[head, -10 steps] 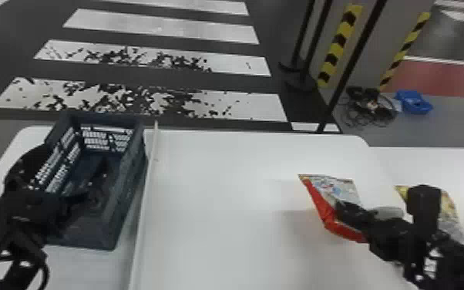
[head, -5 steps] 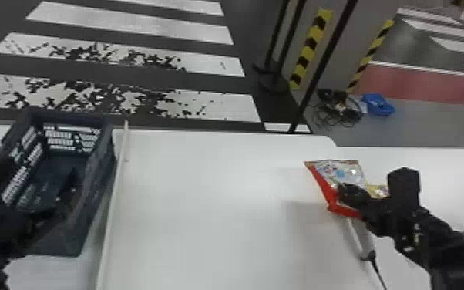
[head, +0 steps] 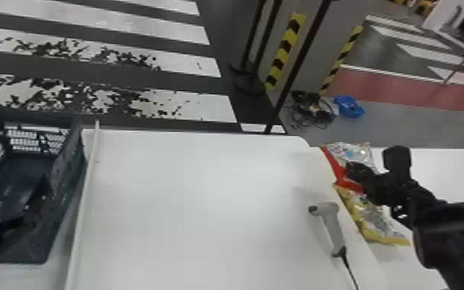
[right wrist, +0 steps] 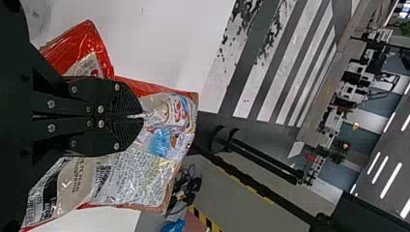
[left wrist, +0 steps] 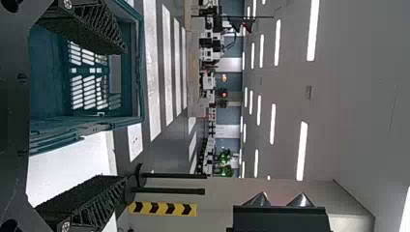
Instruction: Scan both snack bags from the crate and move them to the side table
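One glossy, red, printed bag [right wrist: 140, 181], one yellow and silver bag [head: 375, 220]

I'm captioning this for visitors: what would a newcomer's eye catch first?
Probably the red snack bag, pinched in the right gripper by the white table's right edge, with the yellow bag on the side table next to it. Then the gray scanner near that edge, and the dark crate at far left.

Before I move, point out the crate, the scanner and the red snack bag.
Crate [head: 66, 173]: head view, right-hand wall.
Scanner [head: 332, 227]: head view, handle.
Red snack bag [right wrist: 138, 179]: right wrist view, silvery printed face.
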`<act>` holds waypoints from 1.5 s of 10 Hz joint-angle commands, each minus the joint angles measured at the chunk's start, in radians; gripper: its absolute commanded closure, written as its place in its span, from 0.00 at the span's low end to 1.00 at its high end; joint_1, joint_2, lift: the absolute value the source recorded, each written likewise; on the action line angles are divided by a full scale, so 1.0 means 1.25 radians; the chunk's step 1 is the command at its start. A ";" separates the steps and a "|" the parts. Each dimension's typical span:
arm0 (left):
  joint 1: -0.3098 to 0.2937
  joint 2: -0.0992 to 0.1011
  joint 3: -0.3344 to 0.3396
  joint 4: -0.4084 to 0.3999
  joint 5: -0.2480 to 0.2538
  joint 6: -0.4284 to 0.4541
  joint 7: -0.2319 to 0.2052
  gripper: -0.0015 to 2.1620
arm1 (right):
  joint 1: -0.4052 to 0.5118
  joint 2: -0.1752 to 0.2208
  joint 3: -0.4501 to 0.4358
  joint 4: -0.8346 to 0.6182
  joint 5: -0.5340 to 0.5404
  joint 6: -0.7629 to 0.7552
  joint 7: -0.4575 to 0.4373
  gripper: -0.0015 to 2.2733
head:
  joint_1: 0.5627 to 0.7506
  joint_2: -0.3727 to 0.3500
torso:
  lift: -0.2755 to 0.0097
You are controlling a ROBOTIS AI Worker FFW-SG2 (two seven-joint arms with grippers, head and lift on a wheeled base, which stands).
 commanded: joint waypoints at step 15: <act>-0.029 0.022 -0.038 -0.003 0.014 -0.046 0.004 0.03 | -0.029 -0.047 -0.045 0.200 -0.096 -0.118 -0.074 0.02 | 0.70 0.03 | 0.63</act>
